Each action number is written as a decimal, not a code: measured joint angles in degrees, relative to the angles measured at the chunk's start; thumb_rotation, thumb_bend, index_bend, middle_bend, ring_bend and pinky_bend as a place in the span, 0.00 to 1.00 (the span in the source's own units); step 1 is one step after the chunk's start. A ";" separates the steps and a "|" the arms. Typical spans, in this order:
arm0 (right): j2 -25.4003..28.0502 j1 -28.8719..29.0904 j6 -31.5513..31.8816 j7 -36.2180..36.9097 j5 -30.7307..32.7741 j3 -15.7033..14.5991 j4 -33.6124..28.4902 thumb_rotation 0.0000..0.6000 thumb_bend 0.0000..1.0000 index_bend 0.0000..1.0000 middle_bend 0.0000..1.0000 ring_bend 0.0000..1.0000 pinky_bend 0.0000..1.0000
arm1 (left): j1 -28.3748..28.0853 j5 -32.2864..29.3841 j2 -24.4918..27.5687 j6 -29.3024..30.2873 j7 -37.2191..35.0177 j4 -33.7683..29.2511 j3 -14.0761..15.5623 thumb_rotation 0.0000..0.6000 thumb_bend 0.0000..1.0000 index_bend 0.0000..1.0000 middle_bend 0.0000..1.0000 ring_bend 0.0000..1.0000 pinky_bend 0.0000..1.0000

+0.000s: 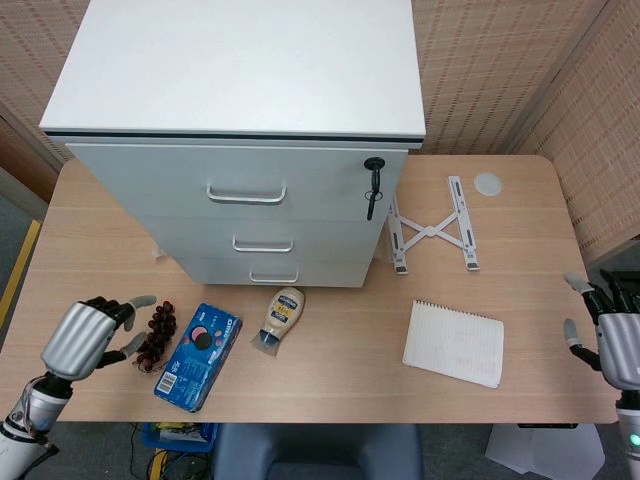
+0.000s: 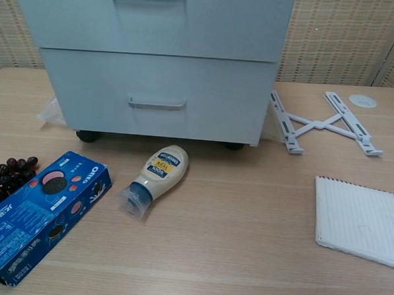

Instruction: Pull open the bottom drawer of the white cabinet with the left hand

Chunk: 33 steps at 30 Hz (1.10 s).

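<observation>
The white cabinet (image 1: 240,90) stands at the back left of the table, all its drawers closed. Its bottom drawer (image 2: 160,96) has a grey bar handle (image 2: 157,104), also seen low on the cabinet front in the head view as the handle (image 1: 274,276). My left hand (image 1: 85,336) hovers at the table's front left, fingers apart and empty, beside the grapes and well short of the cabinet. My right hand (image 1: 618,338) hangs off the table's right edge, fingers spread, holding nothing. The chest view shows neither hand.
A bunch of dark grapes (image 1: 156,334), a blue Oreo pack (image 1: 198,356) and a lying mayonnaise bottle (image 1: 279,319) sit in front of the cabinet. A notepad (image 1: 454,343), a white folding stand (image 1: 432,228) and a small round disc (image 1: 487,183) lie to the right. A key (image 1: 372,186) hangs from the cabinet.
</observation>
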 measured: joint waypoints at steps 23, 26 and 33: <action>2.55 1.44 -1.24 -0.60 0.80 1.23 -2.70 1.00 0.43 0.17 0.28 0.19 0.18 | -16.14 -3.27 -1.75 -21.42 0.79 -6.02 -1.40 1.00 0.62 0.13 0.96 0.97 1.00; 2.66 1.33 -1.00 -0.87 0.64 1.09 -3.08 1.00 0.43 0.16 0.28 0.19 0.18 | -16.71 -5.45 -2.81 -22.47 2.14 -6.23 -1.77 1.00 0.64 0.08 0.96 0.97 1.00; 2.52 1.30 -0.89 -1.17 0.43 0.85 -3.24 1.00 0.43 0.16 0.28 0.19 0.18 | -18.06 -10.73 -6.26 -25.33 5.09 -5.99 -2.31 1.00 0.64 0.09 0.96 0.98 1.00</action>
